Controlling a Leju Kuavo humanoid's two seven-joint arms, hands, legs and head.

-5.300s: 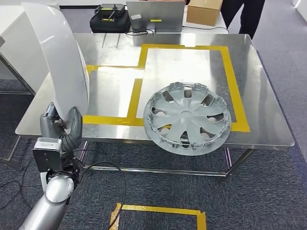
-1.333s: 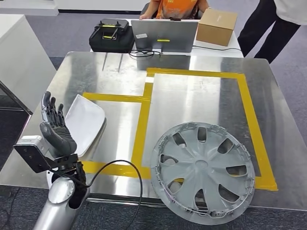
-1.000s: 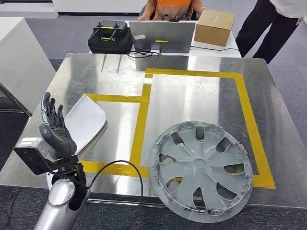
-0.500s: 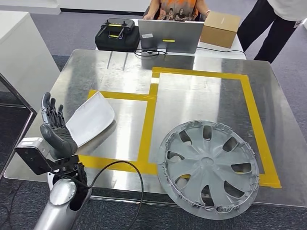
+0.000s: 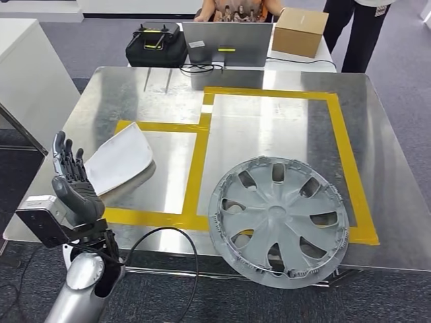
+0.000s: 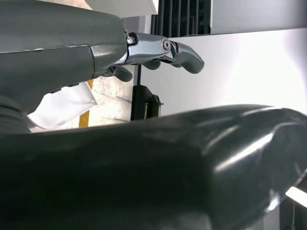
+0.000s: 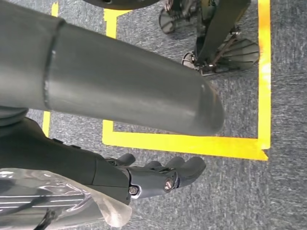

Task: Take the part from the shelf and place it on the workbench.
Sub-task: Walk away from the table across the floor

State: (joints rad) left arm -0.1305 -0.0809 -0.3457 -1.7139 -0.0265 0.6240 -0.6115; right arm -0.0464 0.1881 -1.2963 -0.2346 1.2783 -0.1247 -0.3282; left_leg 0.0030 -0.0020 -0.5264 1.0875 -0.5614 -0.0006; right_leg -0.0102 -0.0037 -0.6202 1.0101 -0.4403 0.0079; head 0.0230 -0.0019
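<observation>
Workbench steel (image 5: 264, 134) spreads before us, a shiny metal tabletop marked with yellow tape lines (image 5: 195, 171), and the white curved plastic part (image 5: 119, 160) lies on it at about nine o'clock from the table's middle, partly inside the left taped box and sticking out past its left side, one edge seeming to sit a little off the surface. Our left hand (image 5: 71, 180) stands just beside the part, at its eight o'clock, fingers (image 5: 64, 156) straight, spread and holding nothing; whether a fingertip touches the part's near edge we cannot tell. From the left wrist view the thumb covers most of the picture, so of the part we see a small white patch (image 6: 61, 108) behind the extended fingers (image 6: 163, 48). At five o'clock lies a grey spoked plastic wheel cover (image 5: 278, 221), its near rim hanging past the table's front edge. At twelve o'clock, on a white table behind the workbench, sit a black case (image 5: 155, 44), a grey laptop seen from the back (image 5: 227, 42) and a brown cardboard box (image 5: 300, 30); two people are cut off by the frame's top. Our right hand (image 7: 152, 178) hangs over grey carpet with yellow tape, fingers extended and loosely together, holding nothing; clear plastic film (image 7: 54, 199) hides its wrist.
</observation>
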